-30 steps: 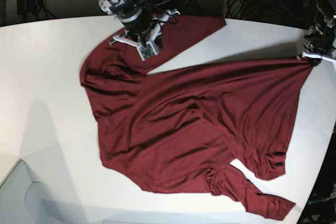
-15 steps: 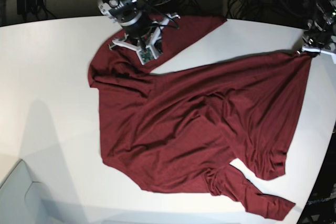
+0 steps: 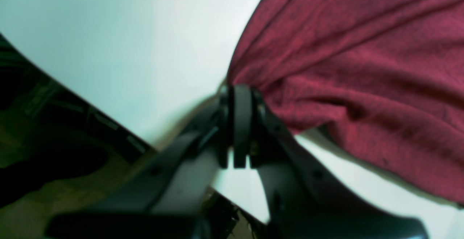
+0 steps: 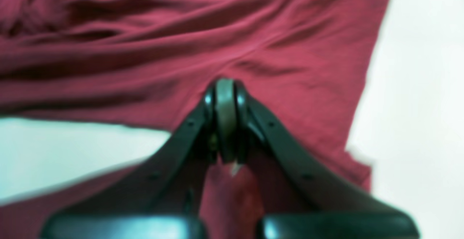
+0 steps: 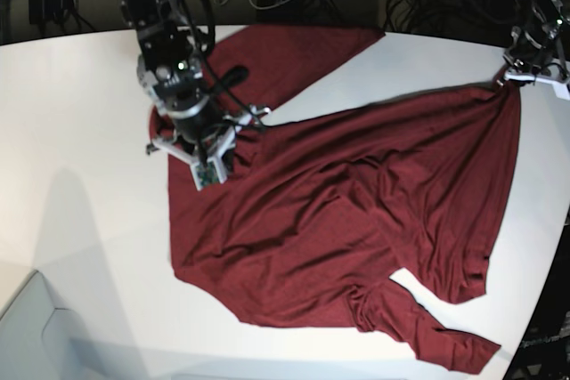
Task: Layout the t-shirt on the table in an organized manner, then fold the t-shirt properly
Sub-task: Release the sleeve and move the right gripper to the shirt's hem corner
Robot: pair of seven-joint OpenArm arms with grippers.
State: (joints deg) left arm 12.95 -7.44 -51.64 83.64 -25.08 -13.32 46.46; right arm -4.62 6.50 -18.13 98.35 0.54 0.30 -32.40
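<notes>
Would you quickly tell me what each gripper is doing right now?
Left gripper: closed, pinching an edge of the t-shirt.
Right gripper: closed over the t-shirt; whether it pinches fabric cannot be told.

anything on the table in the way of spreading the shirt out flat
Nothing visible. The table around the t-shirt shows only bare white surface, and the left gripper is shut on its fabric, the right gripper shut above it.

no text, label, brand or number can be read anywhere.
</notes>
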